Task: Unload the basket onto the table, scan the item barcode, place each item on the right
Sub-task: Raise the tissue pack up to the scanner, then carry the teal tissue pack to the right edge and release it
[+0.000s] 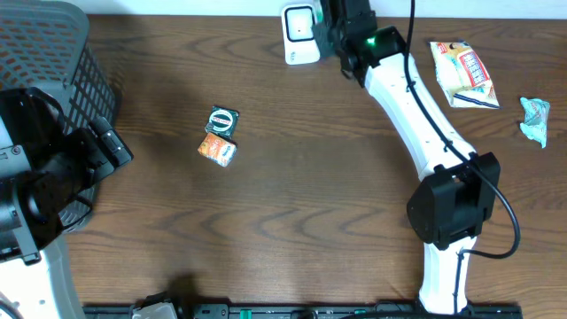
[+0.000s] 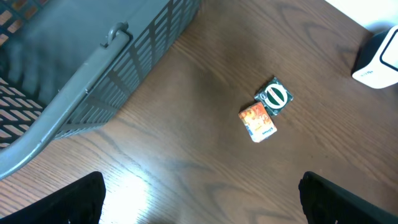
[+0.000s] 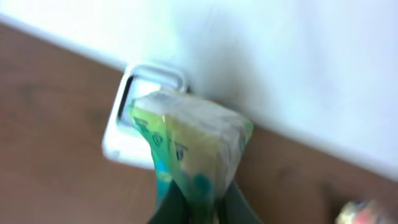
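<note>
Basket (image 1: 53,62) stands left, scanner (image 1: 301,34) at the back edge, packet pair (image 1: 220,133) mid-table.

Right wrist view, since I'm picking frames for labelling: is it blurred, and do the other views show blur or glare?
Right wrist: blurred throughout, the green-and-yellow plastic packet and white box-shaped scanner both smeared. Left wrist: sharp, with a glare patch on the brown wooden table. Overhead: sharp, no glare.

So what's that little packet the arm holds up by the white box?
A small sachet, glossy crinkled plastic by the look, printed yellow and green with blue spots, white along its sealed top. The view is blurred, so no barcode can be read. It stands roughly upright, pinched at its lower end by the shut right gripper, in front of the window of the white scanner. Whether it touches the scanner cannot be told.
</note>
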### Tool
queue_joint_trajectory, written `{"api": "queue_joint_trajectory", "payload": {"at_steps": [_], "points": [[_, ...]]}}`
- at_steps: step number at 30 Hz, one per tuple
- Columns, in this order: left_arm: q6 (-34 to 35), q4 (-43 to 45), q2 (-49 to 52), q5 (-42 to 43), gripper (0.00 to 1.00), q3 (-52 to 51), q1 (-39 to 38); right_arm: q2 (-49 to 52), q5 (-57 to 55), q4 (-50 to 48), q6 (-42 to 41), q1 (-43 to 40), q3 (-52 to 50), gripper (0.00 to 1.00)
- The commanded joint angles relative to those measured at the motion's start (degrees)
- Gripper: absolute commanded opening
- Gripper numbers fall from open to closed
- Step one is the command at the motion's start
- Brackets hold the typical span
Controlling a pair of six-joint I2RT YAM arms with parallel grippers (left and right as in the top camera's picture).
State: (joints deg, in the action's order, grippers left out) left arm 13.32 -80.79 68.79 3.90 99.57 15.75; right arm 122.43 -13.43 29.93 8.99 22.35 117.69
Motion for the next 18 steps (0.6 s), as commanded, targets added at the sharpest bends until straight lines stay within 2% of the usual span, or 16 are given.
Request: {"api": "queue_joint_trajectory", "payload": {"at_steps": [1, 4, 13, 18], "points": [[0.1, -0.2, 0.0, -0.5, 0.98, -0.5, 0.3, 2.6, -4.0, -6.6, 13.7, 0.4, 1.1, 0.01], [0.1, -0.2, 0.0, -0.5, 0.98, -0.5, 0.3, 5.7, -4.0, -15.7, 17.9, 1.2, 1.1, 0.01], [0.1, -0.2, 0.0, -0.5, 0.98, -0.5, 0.3, 14.8, -4.3, -30.1, 33.3, 3.0, 1.1, 0.01], [0.1, -0.2, 0.0, -0.5, 0.97, -0.5, 0.3, 17.3, -3.5, -31.9, 34.0, 3.4, 1.1, 0.01]]}}
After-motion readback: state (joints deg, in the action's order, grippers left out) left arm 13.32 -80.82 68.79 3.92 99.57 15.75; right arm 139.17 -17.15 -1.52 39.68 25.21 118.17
